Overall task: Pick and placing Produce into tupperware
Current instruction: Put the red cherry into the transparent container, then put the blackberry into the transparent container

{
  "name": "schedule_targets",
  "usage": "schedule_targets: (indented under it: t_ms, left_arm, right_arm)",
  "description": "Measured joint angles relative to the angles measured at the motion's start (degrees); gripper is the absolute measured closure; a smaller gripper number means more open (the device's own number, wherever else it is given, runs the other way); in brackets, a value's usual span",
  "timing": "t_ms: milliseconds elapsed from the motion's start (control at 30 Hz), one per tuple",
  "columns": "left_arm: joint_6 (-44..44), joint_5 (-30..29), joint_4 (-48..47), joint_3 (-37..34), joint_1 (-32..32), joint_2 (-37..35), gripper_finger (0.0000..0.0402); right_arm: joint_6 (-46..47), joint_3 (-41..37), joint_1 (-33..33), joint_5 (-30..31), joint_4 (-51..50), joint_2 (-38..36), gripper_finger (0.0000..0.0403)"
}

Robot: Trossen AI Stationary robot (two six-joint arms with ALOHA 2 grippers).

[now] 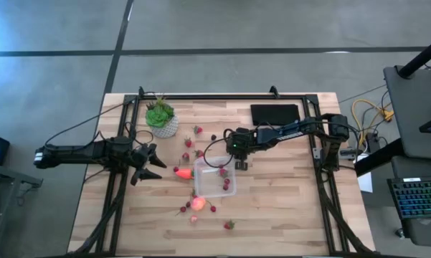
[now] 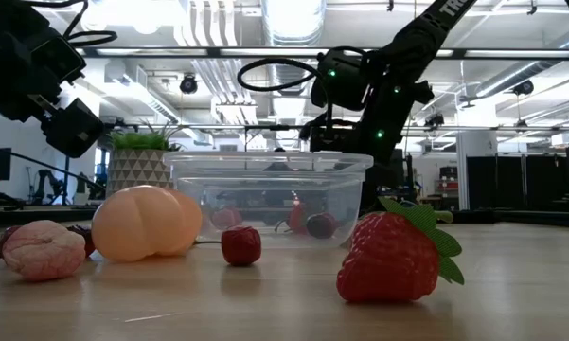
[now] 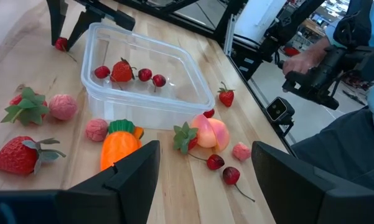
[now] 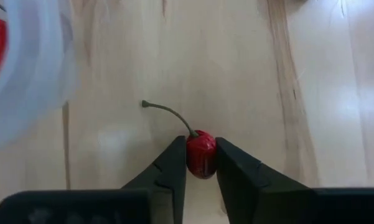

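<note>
The clear square tupperware [image 1: 216, 188] stands mid-table with a strawberry [image 3: 121, 70] and a few cherries inside. My right gripper [image 1: 240, 164] reaches down just off its far right corner and is shut on a small red cherry [image 4: 201, 154]. An orange carrot piece [image 1: 183, 173] lies at the tupperware's left side, and a pink-orange peach [image 1: 199, 203] at its near side. Loose berries are scattered around both. My left gripper [image 1: 150, 164] waits open at the table's left, touching nothing. My right gripper pinches the cherry's round body [image 4: 201, 163] between its two fingertips, one on each side. The fingers come steeply from above. The thin stem [image 4: 168, 112] sticks out free beyond the fingers. Whether the cherry rests on the wood or is lifted, I cannot tell.
A green plant in a pale pot [image 1: 161, 118] stands at the far left, a black pad [image 1: 275, 114] at the far right. Loose strawberries [image 1: 229, 224] and cherries [image 3: 216, 162] lie on the near half. A person's hand [image 3: 302, 59] shows beyond the table.
</note>
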Motion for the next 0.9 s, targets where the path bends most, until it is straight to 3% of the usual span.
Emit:
schedule_targets:
  t_ms: [167, 233, 367, 500, 567, 900]
  left_arm:
    - [0.0, 0.0, 0.0, 0.0, 0.0, 0.0, 0.0162]
    - [0.0, 0.0, 0.0, 0.0, 0.0, 0.0, 0.0162]
    - [0.0, 0.0, 0.0, 0.0, 0.0, 0.0, 0.0162]
    - [0.0, 0.0, 0.0, 0.0, 0.0, 0.0, 0.0162]
    - [0.0, 0.0, 0.0, 0.0, 0.0, 0.0, 0.0162]
    - [0.0, 0.0, 0.2, 0.0, 0.0, 0.1, 0.0162]
  right_arm:
    - [1.2, 1.1, -0.3, 12.9, -1.8, -1.9, 0.0347]
    - [2.0, 2.1, -0.6, 15.3, -2.4, -4.0, 0.0347]
    - [3.0, 5.0, -0.8, 11.0, -6.0, -7.8, 0.0341]
    - [3.9, 9.7, 0.0, -2.2, -7.2, -11.2, 0.0329]
    - [5.5, 12.1, 1.4, -5.9, -8.9, -11.2, 0.0320]
    - [6.2, 18.0, 9.9, -4.4, -14.5, -4.9, 0.0238]
